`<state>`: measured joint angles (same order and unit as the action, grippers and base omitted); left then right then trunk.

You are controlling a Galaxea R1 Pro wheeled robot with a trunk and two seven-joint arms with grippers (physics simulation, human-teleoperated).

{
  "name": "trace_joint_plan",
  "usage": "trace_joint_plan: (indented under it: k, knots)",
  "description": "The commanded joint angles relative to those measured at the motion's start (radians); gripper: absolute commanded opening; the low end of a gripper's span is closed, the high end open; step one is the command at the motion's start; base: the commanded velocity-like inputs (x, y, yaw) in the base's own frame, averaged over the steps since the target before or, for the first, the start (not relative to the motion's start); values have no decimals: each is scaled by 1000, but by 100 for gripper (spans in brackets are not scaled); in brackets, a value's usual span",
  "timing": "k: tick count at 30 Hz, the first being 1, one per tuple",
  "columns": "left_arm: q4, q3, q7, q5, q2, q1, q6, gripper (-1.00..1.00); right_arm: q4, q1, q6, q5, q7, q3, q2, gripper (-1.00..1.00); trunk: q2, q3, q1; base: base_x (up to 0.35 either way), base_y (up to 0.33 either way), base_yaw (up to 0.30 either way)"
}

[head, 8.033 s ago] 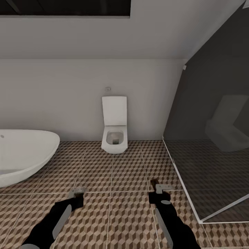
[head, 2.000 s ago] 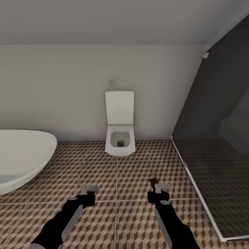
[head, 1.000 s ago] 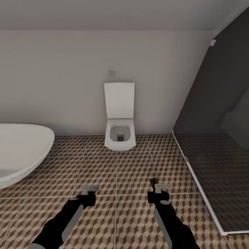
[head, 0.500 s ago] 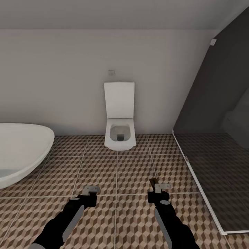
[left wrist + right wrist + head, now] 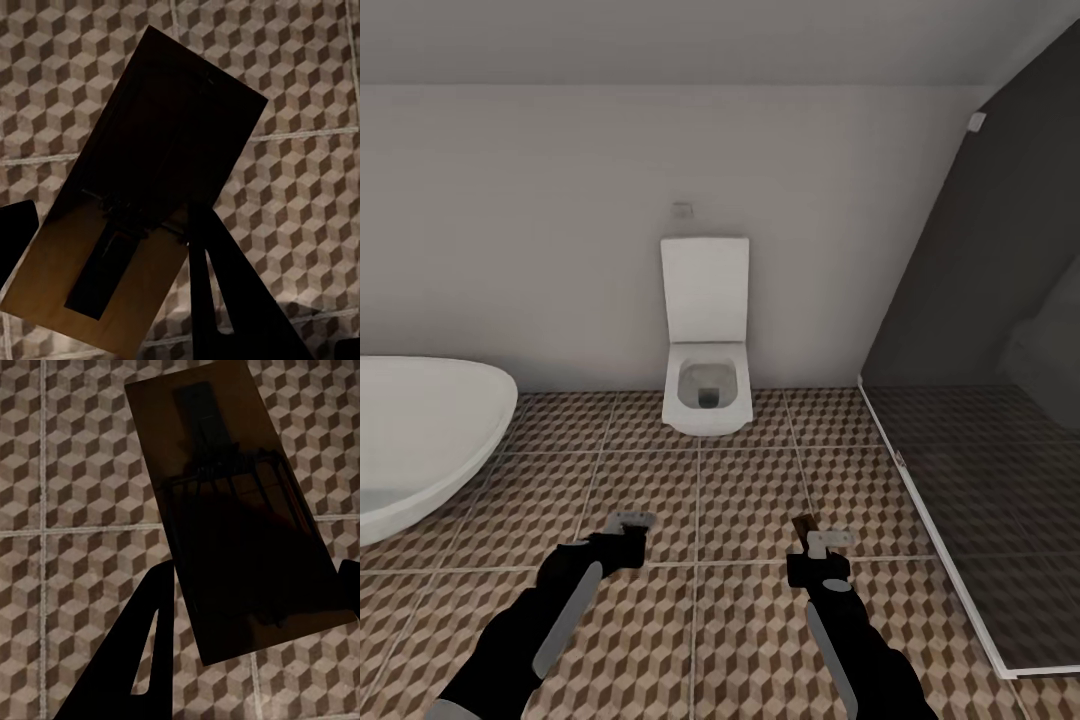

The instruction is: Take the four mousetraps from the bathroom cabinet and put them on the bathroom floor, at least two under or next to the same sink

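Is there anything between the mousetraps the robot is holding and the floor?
Nothing visible. The left gripper and right gripper each hold a mousetrap above the bathroom floor, with bare tiles beneath.

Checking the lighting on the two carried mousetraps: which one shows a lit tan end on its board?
The mousetrap in the left hand: its end nearest the camera is lit tan. The right hand's mousetrap is dark brown all over.

A toilet stands against the back wall, bathtub left, glass partition right.
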<state>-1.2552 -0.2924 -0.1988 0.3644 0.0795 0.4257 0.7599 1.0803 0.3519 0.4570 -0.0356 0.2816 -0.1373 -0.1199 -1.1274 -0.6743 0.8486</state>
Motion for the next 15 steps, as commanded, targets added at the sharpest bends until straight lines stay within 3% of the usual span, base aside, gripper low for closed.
trace_joint_plan:
  k: [1,5,10,15]
  knots:
    - [-1,1,-10,12,1,1,3,-100,2,0,5,-5,8,-2,0,-100,-1,-1,0,0,0,0]
    - [21,12,-10,11,1,1,4,-100,1,0,5,-6,8,-2,0,-100,-1,-1,0,0,0,0]
    - [54,57,-9,11,3,1,4,-100,1,0,5,-6,8,-2,0,-100,-1,-1,0,0,0,0]
    - [63,62,-9,11,5,1,5,-100,2,1,5,-4,8,-2,0,-100,-1,-1,0,0,0,0]
